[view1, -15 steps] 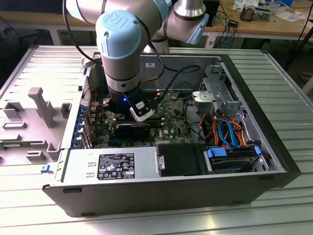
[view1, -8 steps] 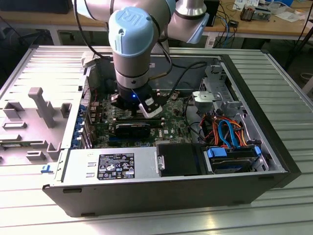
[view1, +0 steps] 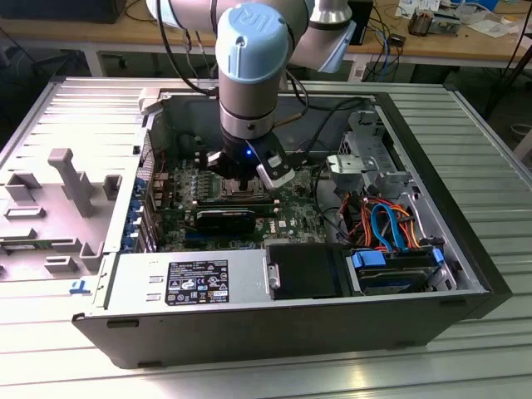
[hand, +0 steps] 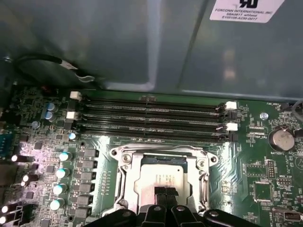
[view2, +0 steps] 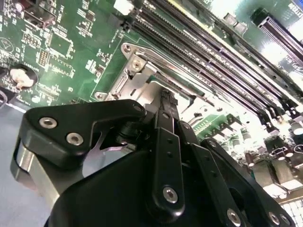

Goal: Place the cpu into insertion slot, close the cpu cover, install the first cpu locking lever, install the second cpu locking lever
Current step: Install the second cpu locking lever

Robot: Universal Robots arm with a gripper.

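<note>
Claw (hand: 165, 193) is down inside the open computer case (view1: 465, 274), fingertips pressed together with nothing between them, tips resting on or just above the chip (hand: 163, 177). In the second wrist view the two fingers (view2: 166, 113) meet at a closed point right over the socket area.

Chip sits flat in the socket (hand: 163, 178), silver top showing through the square window of the cover plate (hand: 124, 158). The plate looks to be folded down around it, though I can't tell if it's fully seated. So by my read: chip placed, cover down or nearly so.

Levers: a thin metal rod (view2: 165, 66) runs along the socket edge next to the memory slots (hand: 151, 118), which lie at 12 o'clock from the socket. Can't tell if either lever is hooked under its catch, so I'd count both lever steps as unconfirmed.

In the exterior view the arm (view1: 249, 66) stands near vertical over the green board (view1: 287, 218), centre of the case.
</note>
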